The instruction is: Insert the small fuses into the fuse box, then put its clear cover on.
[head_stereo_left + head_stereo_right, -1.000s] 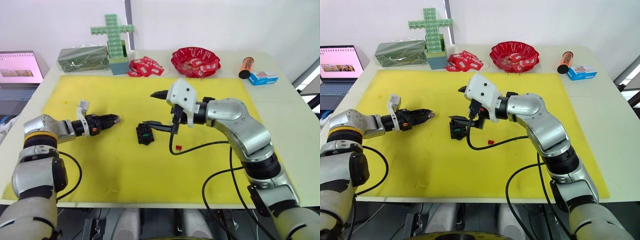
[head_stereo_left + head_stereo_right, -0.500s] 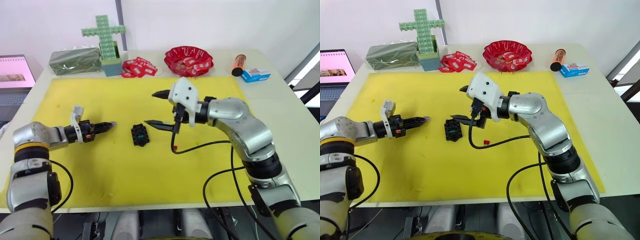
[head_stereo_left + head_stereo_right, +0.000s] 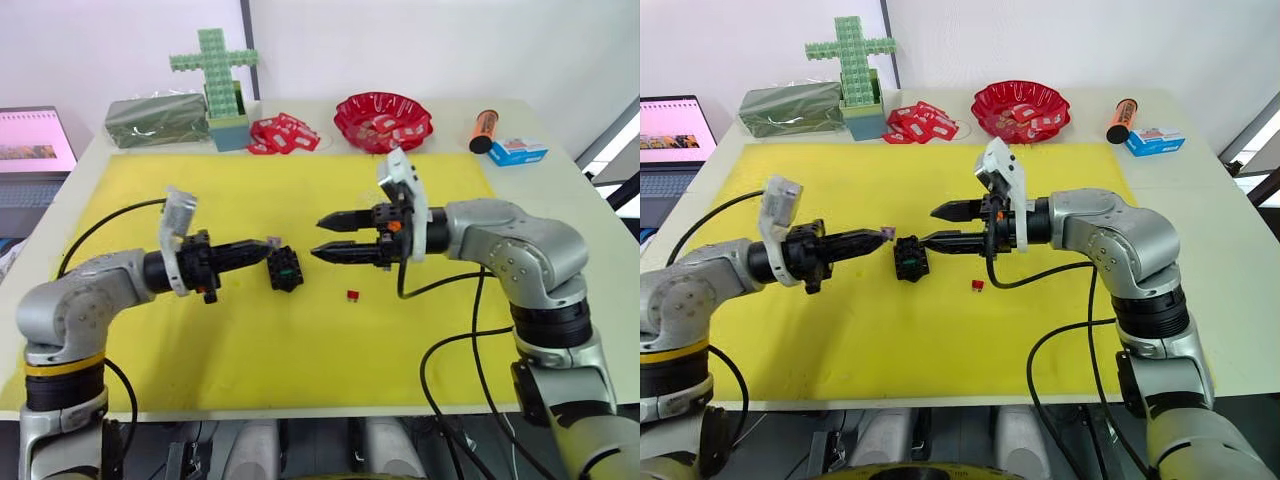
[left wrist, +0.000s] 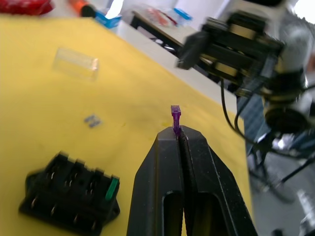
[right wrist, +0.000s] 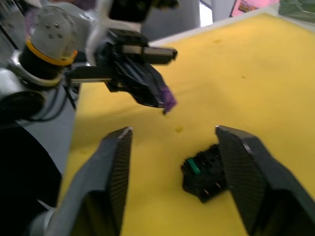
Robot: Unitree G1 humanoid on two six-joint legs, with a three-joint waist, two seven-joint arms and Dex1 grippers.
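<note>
The left pincer [image 3: 880, 237] is pinching a purplish fuse [image 3: 886, 234] just beside the fuse box [image 3: 910, 260]; the right pincer [image 3: 937, 225] is spread and level, pointing at the box from the right.

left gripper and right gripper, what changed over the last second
The left gripper, shut on a purple fuse, has moved in toward the fuse box and now hovers just beside it. The right gripper has pulled back from over the box and turned, its fingers open and level, pointing at the box. The fuse box, with its green fuse, and the red fuse on the mat stayed put.
</note>
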